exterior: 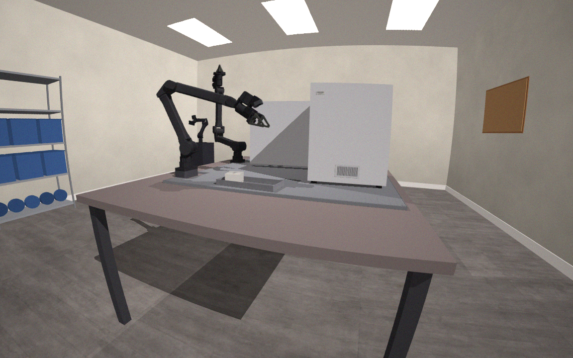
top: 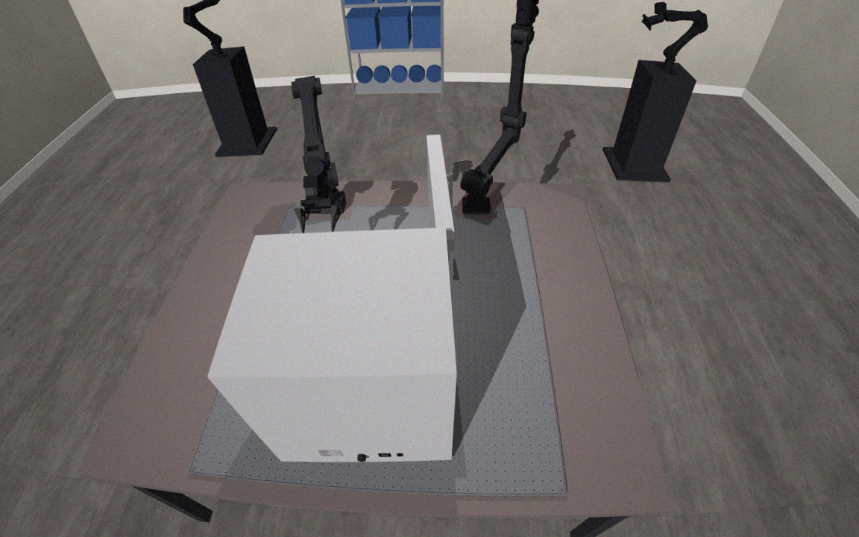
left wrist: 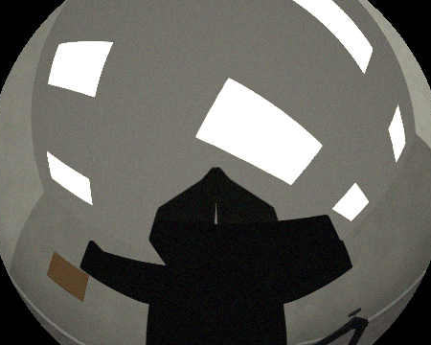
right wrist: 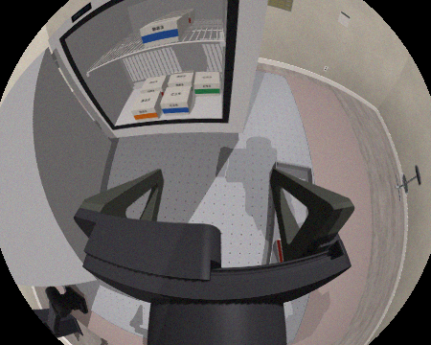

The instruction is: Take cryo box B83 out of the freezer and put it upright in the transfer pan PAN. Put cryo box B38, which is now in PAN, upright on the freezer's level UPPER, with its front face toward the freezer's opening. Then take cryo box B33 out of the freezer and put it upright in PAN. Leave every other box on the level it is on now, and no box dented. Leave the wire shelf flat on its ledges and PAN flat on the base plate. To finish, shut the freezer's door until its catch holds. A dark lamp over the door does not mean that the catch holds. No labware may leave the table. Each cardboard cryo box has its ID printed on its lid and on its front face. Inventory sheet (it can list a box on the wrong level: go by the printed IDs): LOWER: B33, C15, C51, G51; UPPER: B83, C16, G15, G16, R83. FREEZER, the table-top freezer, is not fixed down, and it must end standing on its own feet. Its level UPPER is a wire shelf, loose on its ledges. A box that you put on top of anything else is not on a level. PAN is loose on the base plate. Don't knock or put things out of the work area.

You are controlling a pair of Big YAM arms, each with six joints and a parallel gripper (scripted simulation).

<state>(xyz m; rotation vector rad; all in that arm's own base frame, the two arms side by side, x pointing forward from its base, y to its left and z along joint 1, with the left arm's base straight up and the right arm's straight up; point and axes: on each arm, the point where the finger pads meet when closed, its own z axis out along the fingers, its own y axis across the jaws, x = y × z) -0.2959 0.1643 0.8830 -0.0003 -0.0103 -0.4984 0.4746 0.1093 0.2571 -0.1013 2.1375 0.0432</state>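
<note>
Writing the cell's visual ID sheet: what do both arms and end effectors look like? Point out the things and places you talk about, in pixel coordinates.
Both arms (top: 312, 127) (top: 517, 86): dark charcoal to black, chunky joints, slimmer links. Right end effector (top: 319, 224) (exterior: 260, 126) (right wrist: 216, 174): dark grey-green tapered fingers, triangular cutouts.

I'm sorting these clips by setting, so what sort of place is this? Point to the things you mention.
Probably a robotics lab: two black arms mounted at a table (top: 593, 280) (exterior: 270, 218), a freezer (top: 346, 300) (exterior: 350, 129) (right wrist: 235, 96) holding small labelled boxes, and more arms on pedestals behind.

Table (top: 593, 374) (exterior: 270, 222) (right wrist: 342, 158) under base plate (top: 509, 427) (exterior: 346, 196) (right wrist: 235, 240).
</note>
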